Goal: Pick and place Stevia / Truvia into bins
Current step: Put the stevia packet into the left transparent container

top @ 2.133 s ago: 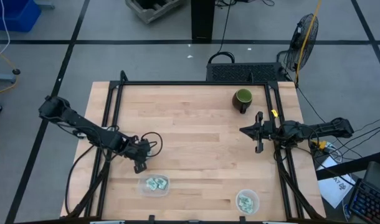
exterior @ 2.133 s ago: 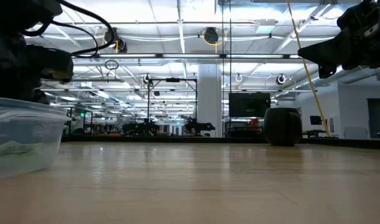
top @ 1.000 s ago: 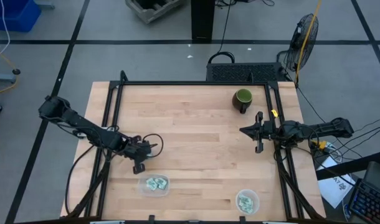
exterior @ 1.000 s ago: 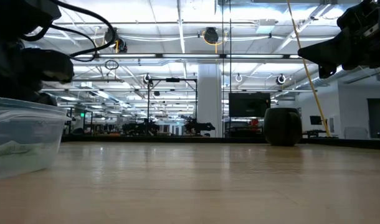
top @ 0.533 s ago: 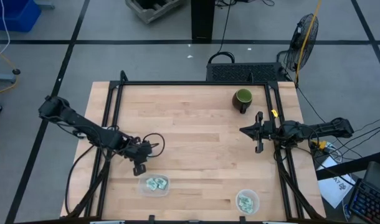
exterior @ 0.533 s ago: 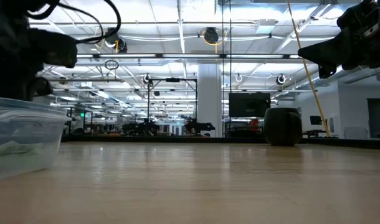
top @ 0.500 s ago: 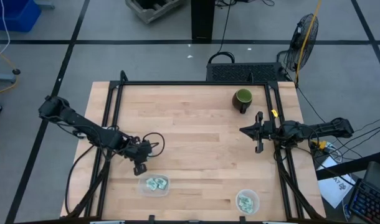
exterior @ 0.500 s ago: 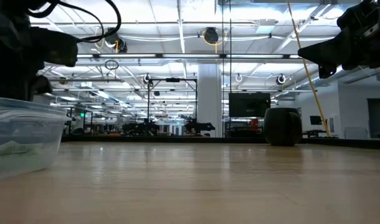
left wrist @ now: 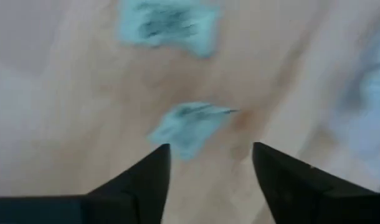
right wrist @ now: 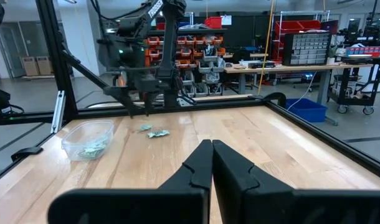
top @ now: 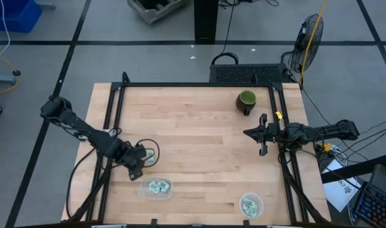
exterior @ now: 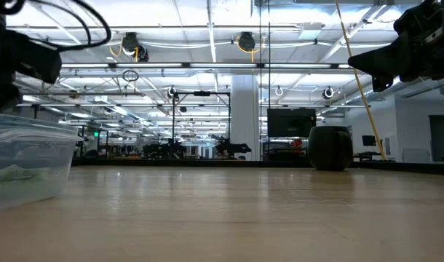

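Note:
Two loose pale green Stevia sachets (top: 149, 154) lie flat on the table, just beyond the rounded-rectangular bin (top: 157, 187). The right wrist view shows these sachets (right wrist: 154, 132) beside that bin (right wrist: 89, 140). My left gripper (top: 136, 166) hovers open beside them; in its wrist view one sachet (left wrist: 189, 127) lies just ahead of the spread fingers (left wrist: 209, 168), another sachet (left wrist: 168, 25) farther off. The rectangular bin and the round bin (top: 250, 204) both hold sachets. My right gripper (top: 261, 135) waits shut (right wrist: 211, 163) at the table's right side.
A dark green mug (top: 246, 100) stands near the far right corner, also seen in the low view (exterior: 330, 148). A black frame rail (top: 111, 120) runs along the table's sides. Both bins sit by the near edge; bare wood lies in the middle.
My left gripper has moved toward the table's left edge and slightly toward the near edge, and the two loose sachets now show beside it. My right arm has kept still.

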`<action>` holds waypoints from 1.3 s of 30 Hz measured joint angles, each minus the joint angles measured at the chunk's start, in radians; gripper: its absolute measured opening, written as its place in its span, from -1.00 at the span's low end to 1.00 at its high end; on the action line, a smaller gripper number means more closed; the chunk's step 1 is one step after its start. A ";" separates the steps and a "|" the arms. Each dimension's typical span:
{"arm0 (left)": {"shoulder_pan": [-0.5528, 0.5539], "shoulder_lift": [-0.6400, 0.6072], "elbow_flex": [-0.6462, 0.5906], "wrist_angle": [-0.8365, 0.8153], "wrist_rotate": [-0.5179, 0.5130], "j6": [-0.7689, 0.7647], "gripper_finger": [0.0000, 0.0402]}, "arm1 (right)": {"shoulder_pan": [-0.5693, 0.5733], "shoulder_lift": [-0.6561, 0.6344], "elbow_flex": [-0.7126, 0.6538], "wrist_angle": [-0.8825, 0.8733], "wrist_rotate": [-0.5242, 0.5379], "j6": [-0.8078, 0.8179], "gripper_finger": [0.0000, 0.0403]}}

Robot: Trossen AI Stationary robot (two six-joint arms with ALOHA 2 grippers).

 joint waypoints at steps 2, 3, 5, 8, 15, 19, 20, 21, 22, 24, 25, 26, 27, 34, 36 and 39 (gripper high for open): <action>-0.027 0.000 0.000 0.032 -0.025 0.007 0.26 | 0.000 0.000 0.000 0.000 0.000 0.000 -0.98; -0.040 0.000 0.000 0.033 -0.043 0.012 0.31 | 0.000 0.000 0.000 0.000 0.000 0.000 -0.98; -0.062 0.000 -0.001 0.016 -0.073 0.014 0.36 | 0.000 0.000 0.000 0.000 0.000 0.000 -0.98; -0.085 0.000 -0.029 0.006 -0.092 0.001 0.37 | 0.000 0.000 0.000 0.000 0.000 0.000 -0.98; -0.094 0.000 -0.118 0.025 -0.083 -0.042 0.19 | 0.000 0.000 0.000 0.000 0.000 0.000 -0.98; -0.094 0.000 -0.128 0.084 -0.106 -0.005 0.09 | 0.000 0.000 0.000 0.000 0.000 0.000 -0.98; -0.094 0.000 -0.130 0.095 -0.115 0.004 0.07 | 0.000 0.000 0.000 0.000 0.000 0.000 -0.98; -0.093 0.000 -0.134 0.108 -0.126 0.011 0.05 | 0.000 0.000 0.000 0.000 0.000 0.000 -0.98; -0.093 0.000 -0.138 0.124 -0.133 0.013 0.03 | 0.000 0.000 0.000 0.000 0.000 0.000 -0.98; -0.093 0.000 -0.146 0.144 -0.144 0.016 0.00 | 0.000 0.000 0.000 0.000 0.000 0.000 -0.98; -0.093 0.000 -0.151 0.148 -0.149 0.016 -0.02 | 0.000 0.000 0.000 0.000 0.000 0.000 -0.98; -0.093 0.000 -0.158 0.151 -0.153 0.016 -0.03 | 0.000 0.000 0.000 0.000 0.000 0.000 -0.98; -0.093 0.000 -0.166 0.157 -0.159 0.017 -0.05 | 0.000 0.000 0.000 0.000 0.000 0.000 -0.98; -0.094 -0.002 -0.188 0.189 -0.176 0.015 -0.09 | 0.000 0.000 0.000 0.000 0.000 0.000 -0.98; -0.094 -0.002 -0.188 0.190 -0.181 0.034 -0.10 | 0.000 0.000 0.000 0.000 0.000 0.000 -0.98; -0.092 -0.001 -0.189 0.192 -0.194 0.042 -0.14 | 0.000 0.000 0.000 0.000 0.000 0.000 -0.98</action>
